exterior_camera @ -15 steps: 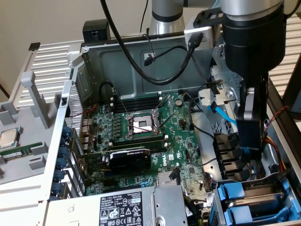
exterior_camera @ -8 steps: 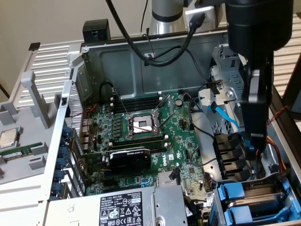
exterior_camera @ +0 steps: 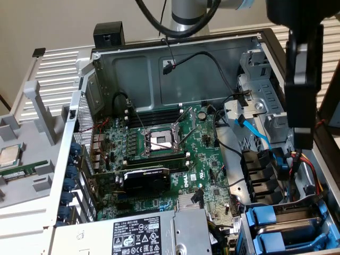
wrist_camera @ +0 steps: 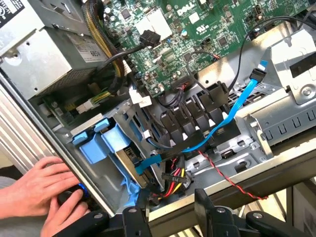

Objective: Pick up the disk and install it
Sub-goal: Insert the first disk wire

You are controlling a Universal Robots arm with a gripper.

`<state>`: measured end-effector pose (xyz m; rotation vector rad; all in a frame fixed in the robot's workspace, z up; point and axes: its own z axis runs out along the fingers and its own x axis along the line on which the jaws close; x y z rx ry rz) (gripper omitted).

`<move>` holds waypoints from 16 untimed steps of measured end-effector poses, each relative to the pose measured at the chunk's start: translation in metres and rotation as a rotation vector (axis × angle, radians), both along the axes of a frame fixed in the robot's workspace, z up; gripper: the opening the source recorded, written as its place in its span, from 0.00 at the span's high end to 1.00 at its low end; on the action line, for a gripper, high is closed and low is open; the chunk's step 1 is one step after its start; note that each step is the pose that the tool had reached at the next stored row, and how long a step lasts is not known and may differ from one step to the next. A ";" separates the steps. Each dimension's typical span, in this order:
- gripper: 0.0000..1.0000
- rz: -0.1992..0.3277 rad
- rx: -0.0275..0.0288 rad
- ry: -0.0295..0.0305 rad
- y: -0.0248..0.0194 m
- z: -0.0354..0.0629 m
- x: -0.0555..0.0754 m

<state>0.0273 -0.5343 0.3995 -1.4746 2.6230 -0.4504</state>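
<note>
Over the case rim (wrist_camera: 281,163), claw (wrist_camera: 170,215) gapes (empty)

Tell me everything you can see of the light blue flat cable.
The light blue cable is a thin, flat, plastic-looking ribbon, slack and curved. A connector sits on one end; whether it is plugged in I cannot tell. It drapes across the black plastic brackets and ends beside the blue drive carrier, near red and yellow wires.
</note>
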 end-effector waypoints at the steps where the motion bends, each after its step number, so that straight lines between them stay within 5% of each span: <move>1: 0.51 0.000 0.0002 0.0000 -0.0025 0.0043 0.000; 7: 0.51 0.000 0.0027 0.0003 -0.0198 0.0253 0.000; 9: 0.51 0.000 0.0072 0.0002 -0.0211 0.0253 0.000; 16: 0.51 0.000 0.0072 0.0003 -0.0211 0.0253 0.000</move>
